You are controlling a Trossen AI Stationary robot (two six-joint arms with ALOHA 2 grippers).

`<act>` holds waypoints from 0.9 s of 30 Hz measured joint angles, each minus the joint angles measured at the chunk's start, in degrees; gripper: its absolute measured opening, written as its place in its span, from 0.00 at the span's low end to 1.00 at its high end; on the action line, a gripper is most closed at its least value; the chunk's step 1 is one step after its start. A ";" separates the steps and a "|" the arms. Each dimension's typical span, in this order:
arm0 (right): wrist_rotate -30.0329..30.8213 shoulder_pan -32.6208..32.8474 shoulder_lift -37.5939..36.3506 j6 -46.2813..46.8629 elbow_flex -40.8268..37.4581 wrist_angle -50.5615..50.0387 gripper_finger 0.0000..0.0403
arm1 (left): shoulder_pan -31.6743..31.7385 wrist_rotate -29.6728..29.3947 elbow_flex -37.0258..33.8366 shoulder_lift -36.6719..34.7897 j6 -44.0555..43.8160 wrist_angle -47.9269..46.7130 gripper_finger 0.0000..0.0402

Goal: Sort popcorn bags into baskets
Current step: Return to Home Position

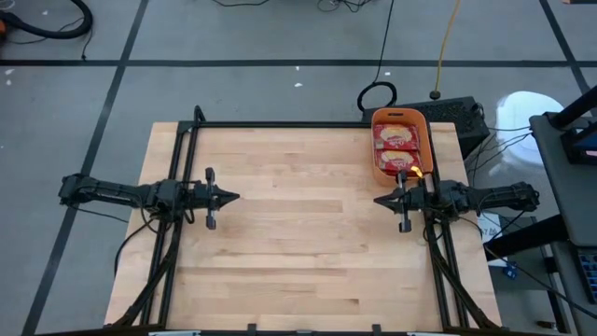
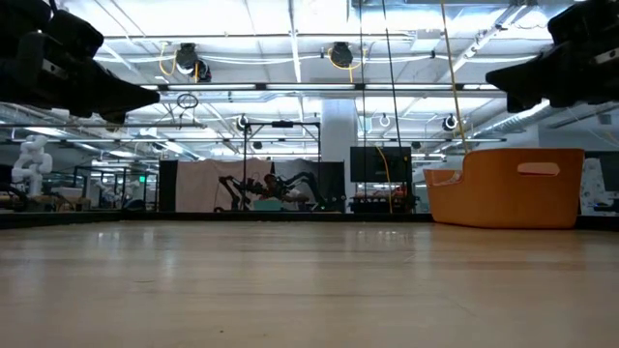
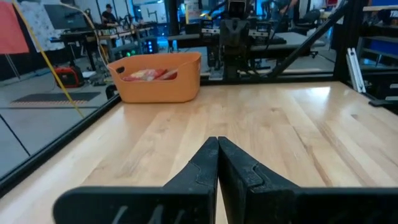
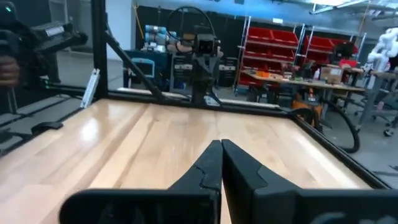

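Observation:
The orange basket [image 1: 401, 142] stands at the table's far right corner, with red popcorn bags [image 1: 395, 147] lying flat inside it. It also shows in the low view as basket [image 2: 506, 187] and in the left wrist view as basket [image 3: 157, 76] with bags [image 3: 146, 74]. My left gripper [image 1: 235, 196] hovers shut over the table's left side, pointing right. My right gripper [image 1: 377, 200] hovers shut at the right side, just near of the basket, pointing left. Both hold nothing, as left gripper [image 3: 218, 146] and right gripper [image 4: 221, 148] show in the wrist views.
The wooden table [image 1: 298, 252] has a black frame rail [image 1: 280, 125] along its far edge. A black box [image 1: 457, 114] and cables lie on the floor beyond the basket. The room behind holds racks and other robots.

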 joint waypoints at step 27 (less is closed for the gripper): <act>-1.08 0.00 0.20 -0.37 0.00 0.41 0.00 | -0.47 0.89 0.07 -14.56 3.06 -8.44 0.02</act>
